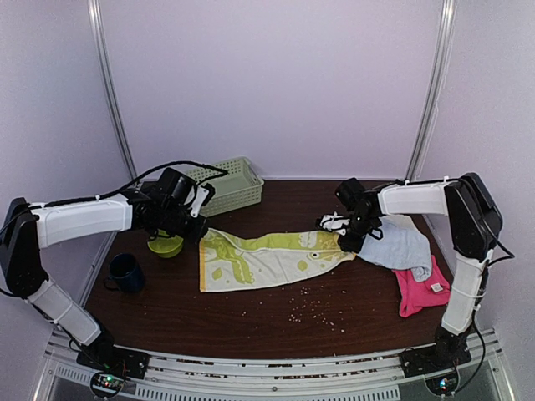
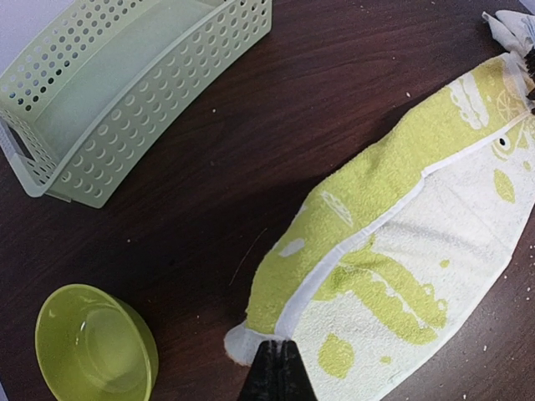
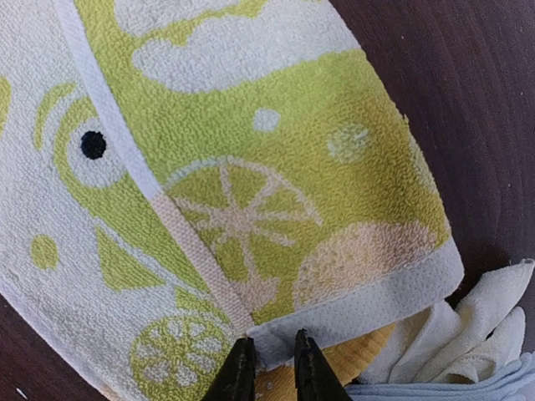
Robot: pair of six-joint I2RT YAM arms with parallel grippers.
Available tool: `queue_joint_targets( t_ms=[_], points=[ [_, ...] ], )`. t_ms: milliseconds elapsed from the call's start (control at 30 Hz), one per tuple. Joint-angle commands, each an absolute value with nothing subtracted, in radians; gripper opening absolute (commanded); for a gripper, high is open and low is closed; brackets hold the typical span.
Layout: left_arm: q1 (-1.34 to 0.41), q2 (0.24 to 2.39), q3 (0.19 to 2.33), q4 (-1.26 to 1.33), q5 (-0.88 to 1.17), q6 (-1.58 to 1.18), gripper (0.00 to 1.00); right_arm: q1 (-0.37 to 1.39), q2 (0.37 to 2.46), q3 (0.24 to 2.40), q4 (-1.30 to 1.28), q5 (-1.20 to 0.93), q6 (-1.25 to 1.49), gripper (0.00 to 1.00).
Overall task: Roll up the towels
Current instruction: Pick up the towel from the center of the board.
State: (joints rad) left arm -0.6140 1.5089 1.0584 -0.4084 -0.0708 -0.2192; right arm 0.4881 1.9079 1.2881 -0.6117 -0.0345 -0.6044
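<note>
On the dark table (image 1: 167, 309) the lime-green towel (image 1: 267, 257) lies spread at mid-table, its long axis running left to right between the two arms; the light blue towel (image 1: 399, 242), pink towel (image 1: 418, 288) and cream towel (image 3: 476, 326) sit bunched by its right end; the left gripper (image 2: 276, 372) is clenched on a left-end corner; the right gripper (image 3: 269, 368) pinches the right hem; a roll would likely travel along that axis, each arm nearest its own end.
</note>
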Motion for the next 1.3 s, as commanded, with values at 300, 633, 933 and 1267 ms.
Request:
queue_joint_targets(
  t_ms=[300, 633, 933, 1267],
  points=[
    [-0.612, 1.519, 1.037, -0.343, -0.06, -0.207, 0.0, 0.509, 1.971, 1.352, -0.668, -0.032, -0.623, 0.28],
    [-0.612, 1.504, 1.025, -0.339, -0.063, -0.203, 0.0, 0.508, 1.968, 1.389, -0.673, 0.013, -0.6, 0.06],
    [-0.613, 1.474, 1.03, -0.353, -0.101, -0.185, 0.0, 0.508, 1.869, 1.503, -0.755, -0.019, -0.572, 0.0],
    [-0.612, 1.353, 1.137, -0.472, -0.221, -0.152, 0.0, 0.498, 1.744, 1.623, -0.745, 0.002, -0.53, 0.0]
  ],
)
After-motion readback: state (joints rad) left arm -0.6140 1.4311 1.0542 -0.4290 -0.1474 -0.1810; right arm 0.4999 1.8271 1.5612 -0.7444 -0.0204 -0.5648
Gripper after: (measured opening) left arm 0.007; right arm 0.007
